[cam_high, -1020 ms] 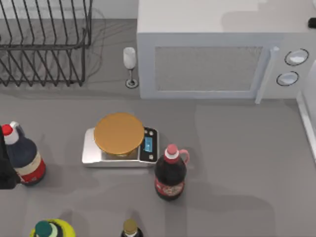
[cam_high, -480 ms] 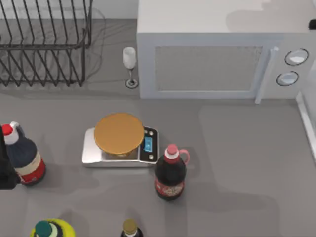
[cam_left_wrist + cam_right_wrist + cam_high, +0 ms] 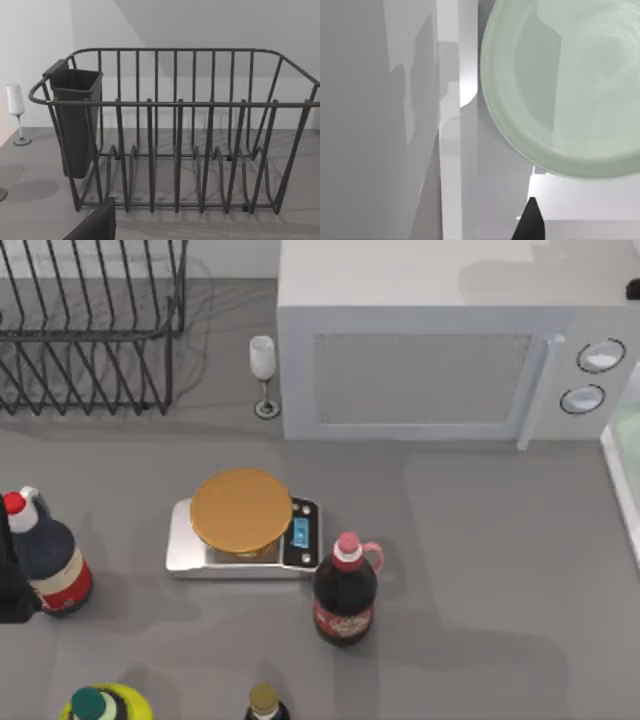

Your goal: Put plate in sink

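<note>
— Right wrist view, near to far: a dark fingertip of the right gripper (image 3: 530,220), its grip impossible to tell, then the plate (image 3: 565,85).

— And the sink (image 3: 622,502)?

— At the counter's right edge; the plate lies over it, nearest the right arm.

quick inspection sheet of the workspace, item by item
surface: grey table, level, no spills seen
job's things: mint plate seen close in the right wrist view, a pale green sliver at the top view's right edge; sink white rim at the table's right edge
clutter: scale with orange platter mid-table; dark bottle beside it; another bottle at left; yellow-green item and a bottle cap at the front edge; wine glass upright
grippers: left gripper facing the rack; right gripper near the plate
cables: nothing seen
surroundings: black dish rack back left; microwave back right
</note>
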You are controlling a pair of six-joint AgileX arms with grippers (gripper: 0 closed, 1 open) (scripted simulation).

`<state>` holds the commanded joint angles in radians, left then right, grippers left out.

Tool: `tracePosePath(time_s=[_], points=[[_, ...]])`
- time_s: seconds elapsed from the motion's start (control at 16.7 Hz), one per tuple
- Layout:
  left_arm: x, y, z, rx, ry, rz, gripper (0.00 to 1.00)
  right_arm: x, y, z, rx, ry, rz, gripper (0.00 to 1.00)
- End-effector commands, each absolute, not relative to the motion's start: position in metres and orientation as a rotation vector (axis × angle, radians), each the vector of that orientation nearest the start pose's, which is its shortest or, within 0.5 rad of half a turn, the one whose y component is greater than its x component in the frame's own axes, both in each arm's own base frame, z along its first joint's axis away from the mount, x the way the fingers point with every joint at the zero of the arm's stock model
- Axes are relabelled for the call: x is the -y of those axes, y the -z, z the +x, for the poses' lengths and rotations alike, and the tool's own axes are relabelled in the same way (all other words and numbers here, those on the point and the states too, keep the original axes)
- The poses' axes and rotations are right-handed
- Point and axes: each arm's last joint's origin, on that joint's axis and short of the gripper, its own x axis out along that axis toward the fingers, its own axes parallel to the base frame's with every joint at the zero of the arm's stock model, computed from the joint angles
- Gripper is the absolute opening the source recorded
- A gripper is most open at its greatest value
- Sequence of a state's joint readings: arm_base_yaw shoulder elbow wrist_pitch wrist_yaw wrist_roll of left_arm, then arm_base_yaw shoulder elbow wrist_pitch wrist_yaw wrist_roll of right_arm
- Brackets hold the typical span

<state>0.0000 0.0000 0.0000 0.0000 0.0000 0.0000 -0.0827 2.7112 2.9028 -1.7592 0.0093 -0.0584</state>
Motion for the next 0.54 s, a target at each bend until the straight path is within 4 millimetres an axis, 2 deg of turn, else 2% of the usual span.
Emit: tracePosePath(time_s=[0.18,0.54], points=[[0.0012,-0.16,0.1057,0.0,0.0,0.0,1.0,0.0336,-0.2172,0.4942,-1.568,0.008,0.008,0.98],[0.0012,-0.16,0.1057,0.0,0.0,0.0,1.0,0.0336,-0.2172,0.4942,-1.568,0.008,0.008,1.0]])
